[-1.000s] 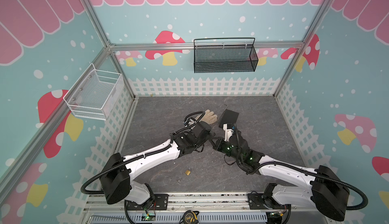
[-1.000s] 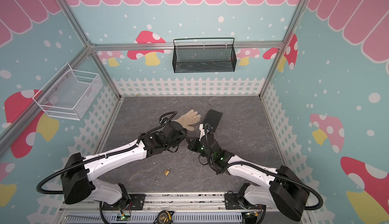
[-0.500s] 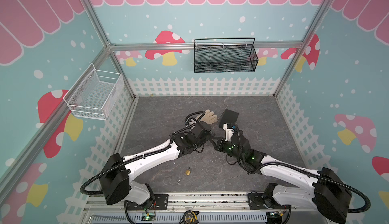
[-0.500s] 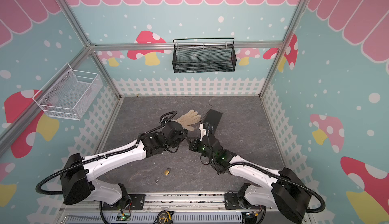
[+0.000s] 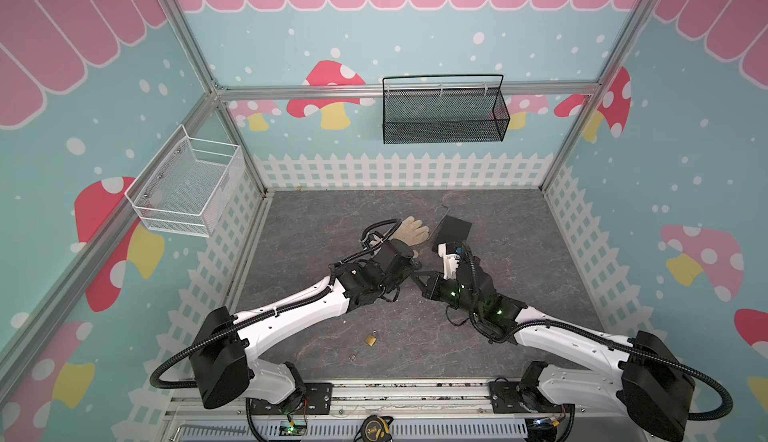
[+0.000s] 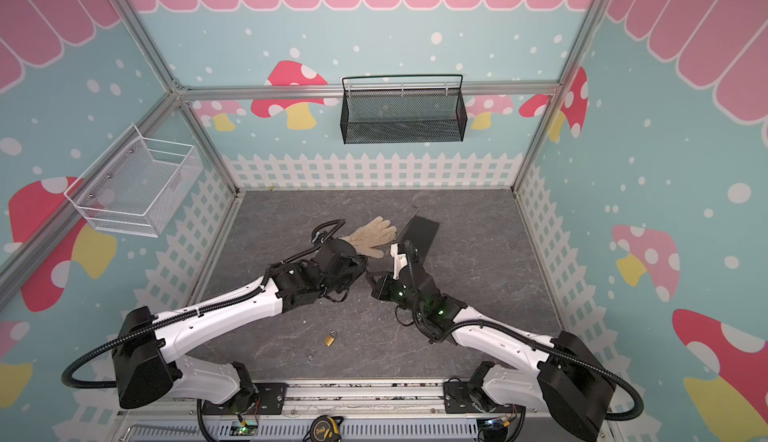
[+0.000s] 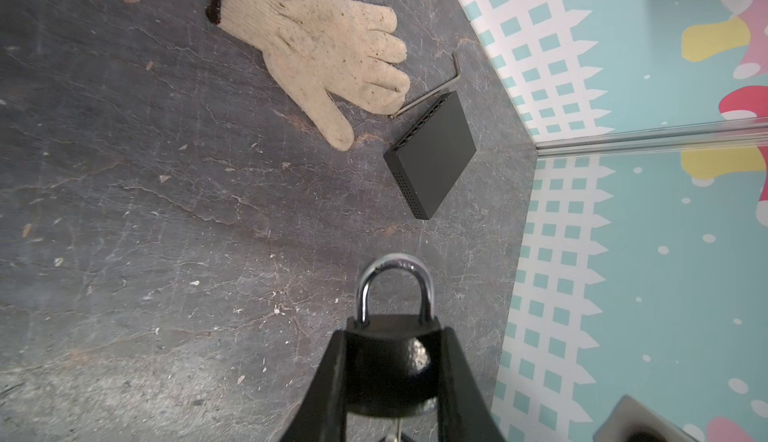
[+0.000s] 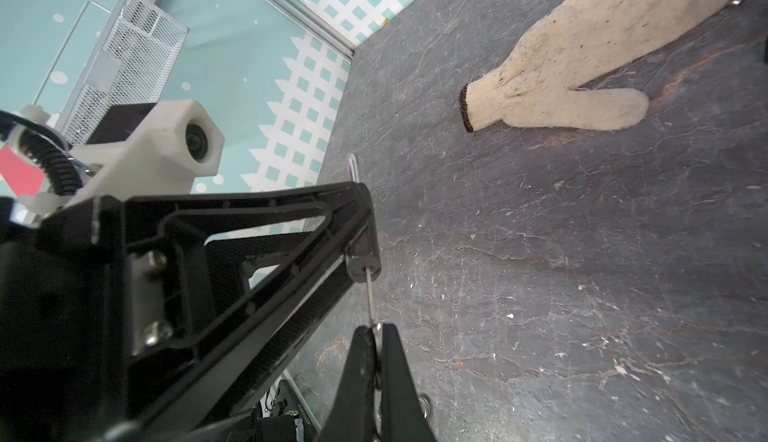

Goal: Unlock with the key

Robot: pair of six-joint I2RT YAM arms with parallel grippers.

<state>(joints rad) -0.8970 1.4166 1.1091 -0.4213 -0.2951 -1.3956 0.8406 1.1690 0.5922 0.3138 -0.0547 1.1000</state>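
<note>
Right wrist view, thin steel key point(image 8: 369, 300) (edge-on), round dark padlock point(image 8: 364, 266)

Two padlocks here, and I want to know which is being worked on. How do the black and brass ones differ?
The black padlock is dark; the brass padlock is gold-coloured. The black padlock is clamped in the left gripper, off the floor; the brass padlock lies loose on the floor, untouched. The right gripper holds a key into the black padlock; the brass padlock shows none. Both have silver shackles.
</note>
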